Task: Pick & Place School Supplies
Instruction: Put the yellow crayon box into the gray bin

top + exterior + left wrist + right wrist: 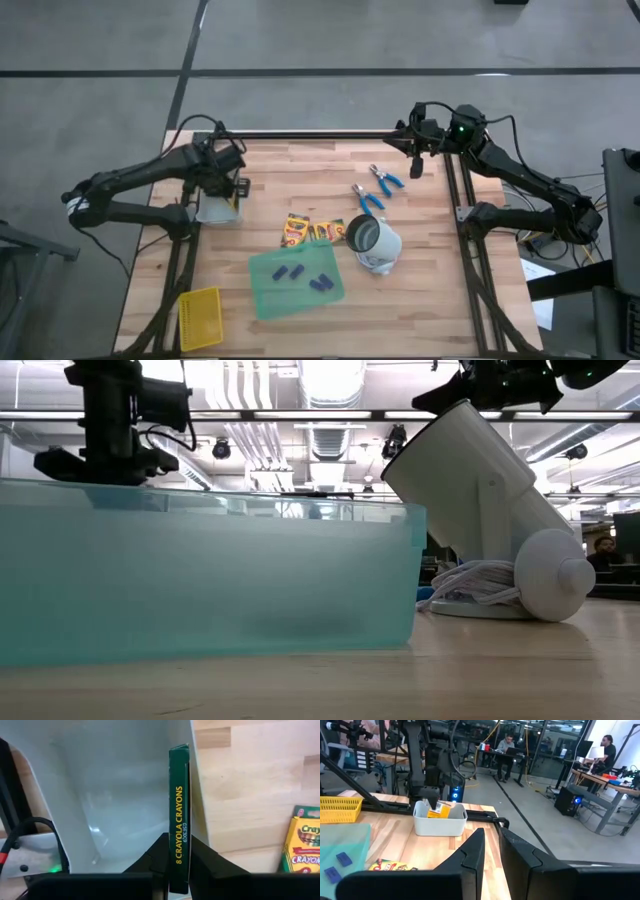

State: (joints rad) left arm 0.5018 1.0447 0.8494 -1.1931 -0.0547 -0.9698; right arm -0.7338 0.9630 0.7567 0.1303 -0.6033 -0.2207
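My left gripper (228, 187) points down over a white bin (215, 212) at the table's left side, shut on a green-edged crayon box (179, 810). Two more crayon boxes (297, 231) (328, 232) lie flat mid-table. Two blue-handled metal tools (385, 180) (367, 199) lie toward the far right. Several purple-blue pieces (290, 271) (321, 284) rest in the green bin. My right gripper (415, 165) hovers level at the far right corner, fingers almost together (491, 832) with nothing between them. My left gripper pinches the crayon box's two broad faces (179, 851) between its two fingers, at one end of the box. The fingers (150, 862) come from above and lie along the box. The box hangs tilted below them; whether its lower end touches the bin's floor I cannot tell.
A translucent green bin stands at the near middle, a yellow mesh basket (200, 318) at the near left corner. A white tipped-over lamp-like object with a coiled cord (375, 245) sits right of centre. People sit at desks beyond the table (507, 745).
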